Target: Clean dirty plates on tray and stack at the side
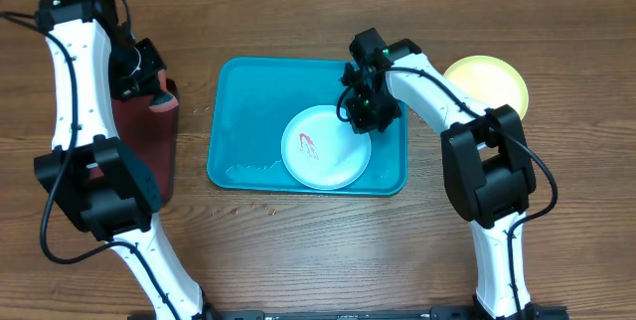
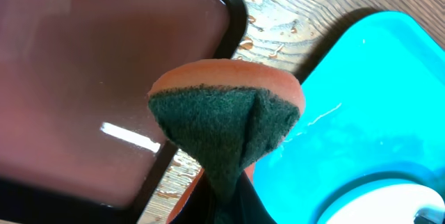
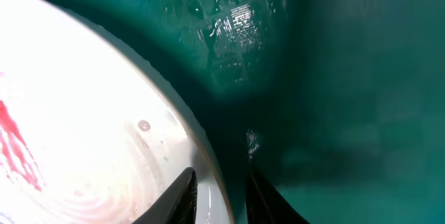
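Sponge (image 2: pixel 226 123) clenched in left end effector (image 2: pixel 224 197); right end effector (image 3: pixel 221 200) astride plate (image 3: pixel 83 113), grip unclear.

Tray (image 1: pixel 237 101): large, teal-blue, rectangular, with rounded corners and a raised rim. It lies flat at mid-desk, long side running left to right, and is wet, with a line of droplets (image 1: pixel 250 169) along its near left rim. White plate (image 1: pixel 333 161): round and shallow, flat in the tray's near right part, close to the near rim; a red smear (image 1: pixel 305 144) marks its left half. Yellow-green plate (image 1: pixel 494 80): round and shallow, flat on the desk just beyond the tray's far right corner, partly hidden.
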Motion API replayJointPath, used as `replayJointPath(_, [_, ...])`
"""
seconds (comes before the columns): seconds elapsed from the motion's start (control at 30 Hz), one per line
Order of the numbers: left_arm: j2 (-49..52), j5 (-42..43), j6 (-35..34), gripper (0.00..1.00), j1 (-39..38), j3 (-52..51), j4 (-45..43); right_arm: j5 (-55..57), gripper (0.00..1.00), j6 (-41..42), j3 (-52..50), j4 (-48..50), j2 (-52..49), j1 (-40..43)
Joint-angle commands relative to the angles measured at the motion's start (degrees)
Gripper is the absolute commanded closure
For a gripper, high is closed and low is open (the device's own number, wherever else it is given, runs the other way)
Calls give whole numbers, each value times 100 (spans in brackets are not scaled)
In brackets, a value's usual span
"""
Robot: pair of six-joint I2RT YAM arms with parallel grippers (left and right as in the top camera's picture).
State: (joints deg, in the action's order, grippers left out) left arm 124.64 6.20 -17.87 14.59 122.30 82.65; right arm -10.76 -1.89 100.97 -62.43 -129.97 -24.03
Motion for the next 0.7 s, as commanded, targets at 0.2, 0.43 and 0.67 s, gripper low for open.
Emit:
replayJointPath(0.2, [-197, 236, 15, 96, -374, 17, -81, -243, 83, 391, -234, 361, -7, -2])
replayJointPath(0.43, [-175, 238, 116, 96, -748, -184, -254, -367, 96, 754, -234, 726, -7, 0])
replayJointPath(0.67, [-2, 236, 120, 95, -1150, -227, -299, -372, 67, 1652, -234, 988, -7, 15])
